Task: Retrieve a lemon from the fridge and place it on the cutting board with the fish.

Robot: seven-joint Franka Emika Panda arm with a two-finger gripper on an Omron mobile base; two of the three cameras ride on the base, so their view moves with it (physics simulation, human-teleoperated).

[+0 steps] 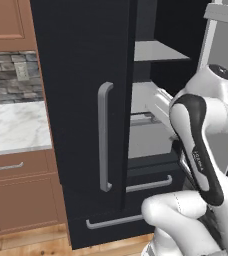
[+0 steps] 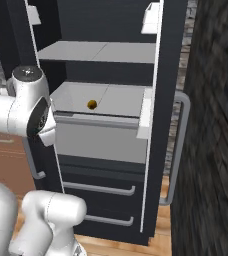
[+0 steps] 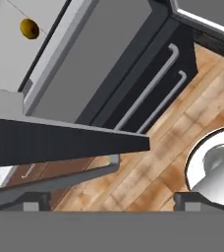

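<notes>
The tall black French-door fridge fills the middle of the right base view, its right door swung open at the right of the frame with a long grey bar handle facing outward. That view looks straight into the cavity: a grey-white upper shelf near the top, a lower grey-white shelf at mid-height, and two black drawers with grey bars at the bottom. The left base view sees the fridge from the other side, where the open left door with its grey handle covers most of the frame and the shelves show as a narrow slice at upper centre-right. To the left there lie a white marble counter and brown wooden cabinets, under a grey stone backsplash.

The white arm rises at the right of the left base view, and at the lower left of the right base view.

In the hand view the two-finger gripper stands wide open with nothing between its dark tips, which show at the bottom left and bottom right. The tips touch nothing. Beyond them lie a dark door edge, the drawer bars and a wooden plank floor.

The small round yellow-orange lemon sits alone on the lower shelf, left of centre, with bare shelf all around it; it appears at the upper left of the hand view, well apart from the gripper.
</notes>
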